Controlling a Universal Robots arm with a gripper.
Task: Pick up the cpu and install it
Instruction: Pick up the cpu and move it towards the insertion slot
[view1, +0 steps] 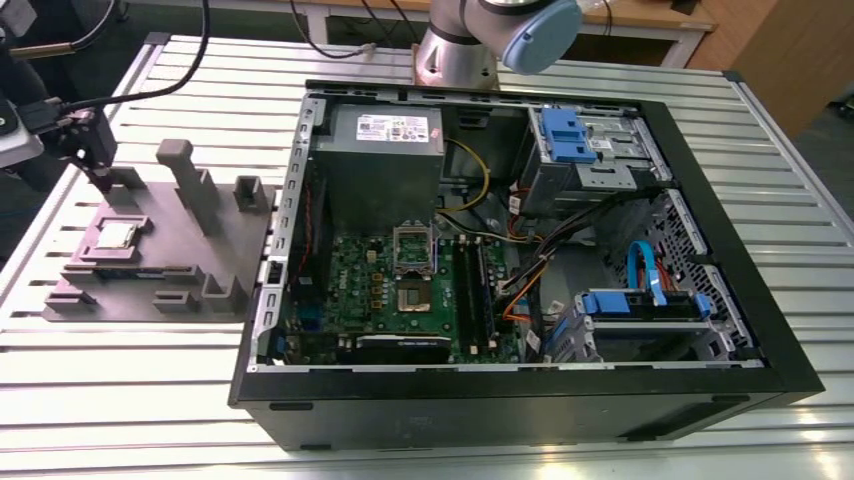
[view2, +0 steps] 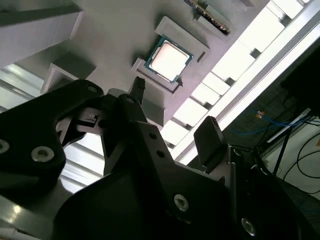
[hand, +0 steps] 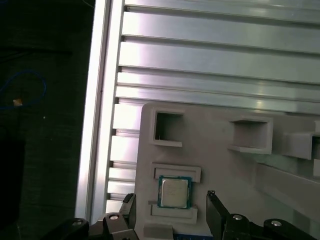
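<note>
**cpu (hand: 174, 192) not yet lifted; gripper (hand: 171, 204) hovering open over it**

The cpu is lying flat, metal top up, in a shallow square recess of the grey plastic fixture (view1: 200, 265); nothing is touching it. In the first wrist view the two dark fingers (hand: 215, 212) are showing on either side of the chip, spread wider than it, with nothing between them; the gripper is carrying nothing. In the exterior view the gripper is hanging above the fixture's end toward the exterior view's left, clear of the chip and near an upright block (view1: 178, 160); whether it is lining up squarely over the chip I cannot tell.

The fixture is resting on the slatted aluminium table (view1: 160, 70), just beside the open computer case (view1: 534, 400). Inside, the motherboard's cpu socket (view1: 414, 292) is looking unoccupied, as far as I can judge.

Progress: the approach is looking about complete; neither the grasp nor the installation is done.
</note>
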